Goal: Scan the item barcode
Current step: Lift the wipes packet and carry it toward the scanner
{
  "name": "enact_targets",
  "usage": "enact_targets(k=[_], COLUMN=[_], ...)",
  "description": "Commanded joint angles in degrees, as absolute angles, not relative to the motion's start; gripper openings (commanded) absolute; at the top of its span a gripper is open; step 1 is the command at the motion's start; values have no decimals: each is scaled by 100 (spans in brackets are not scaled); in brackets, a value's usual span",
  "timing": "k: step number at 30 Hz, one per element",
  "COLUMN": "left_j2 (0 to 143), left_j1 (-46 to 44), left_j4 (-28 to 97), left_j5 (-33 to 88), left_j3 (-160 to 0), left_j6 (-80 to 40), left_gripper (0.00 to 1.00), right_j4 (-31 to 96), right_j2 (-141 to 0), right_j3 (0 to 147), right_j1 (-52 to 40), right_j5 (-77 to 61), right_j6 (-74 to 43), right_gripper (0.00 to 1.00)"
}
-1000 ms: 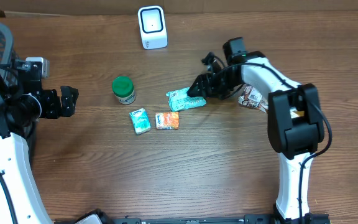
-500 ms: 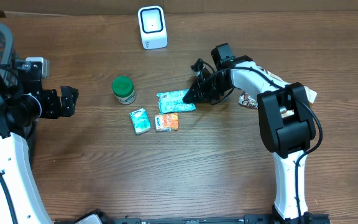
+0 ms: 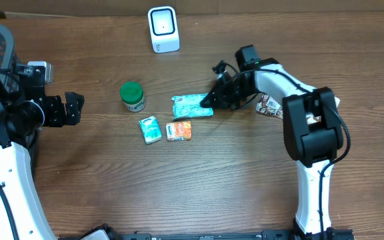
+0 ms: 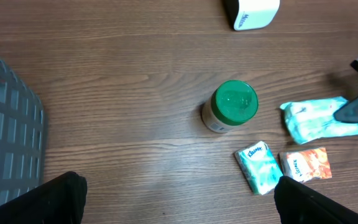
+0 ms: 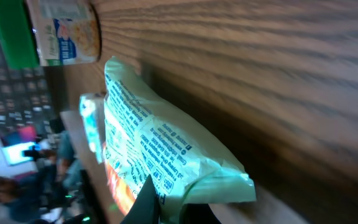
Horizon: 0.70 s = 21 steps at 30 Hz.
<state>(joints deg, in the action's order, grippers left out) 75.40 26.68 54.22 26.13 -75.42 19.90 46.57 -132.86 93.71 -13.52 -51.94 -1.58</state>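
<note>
- The right gripper [image 3: 209, 101] has its jaws closed tight, pinching the 3 o'clock end of a mint-green printed packet [image 3: 192, 107].
- In the right wrist view, one dark finger [image 5: 148, 200] bites the crimped seal of the packet, with fine print running along the wrapper.
- The packet sits near the middle of the wooden table [image 3: 199, 187], at about 5 o'clock from the white barcode scanner [image 3: 163, 29], which stands upright at the table's 12 o'clock edge.
- Its 9 o'clock end appears to rest on the wood, though the overhead angle does not settle that.
- A green-lidded jar [image 3: 133, 97] stands upright at 9 o'clock from the packet, apart from it.
- An orange tissue pack [image 3: 179, 130] lies at 7 o'clock, just beside the mint one, and a small teal tissue pack [image 3: 150, 129] lies just beside it at its 9 o'clock.
- A red-and-white wrapper [image 3: 270, 105] lies at 3 o'clock, partly under the right arm.
- The left gripper [image 3: 77, 109] hangs at the table's 9 o'clock side, jaws spread wide and holding nothing. Its fingers [image 4: 55, 199] frame the lower corners of the left wrist view.
</note>
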Motion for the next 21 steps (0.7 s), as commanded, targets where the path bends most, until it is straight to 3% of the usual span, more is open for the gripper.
enact_targets(k=[1,21], left_j2=[7566,7566], left_j1=[2698,2698], left_j4=[5413,5415], left_j5=[2639,2639], left_j3=[-7548,-7548], left_j6=[2036,2036], left_gripper=[100,100], right_j4=[4893,6455], right_j2=[-12943,-10119], right_j3=[9345,9345], right_j1=[-1024,-364], right_j5=[-5631,-6045], right_j6=[-106,456], right_gripper=[4,4])
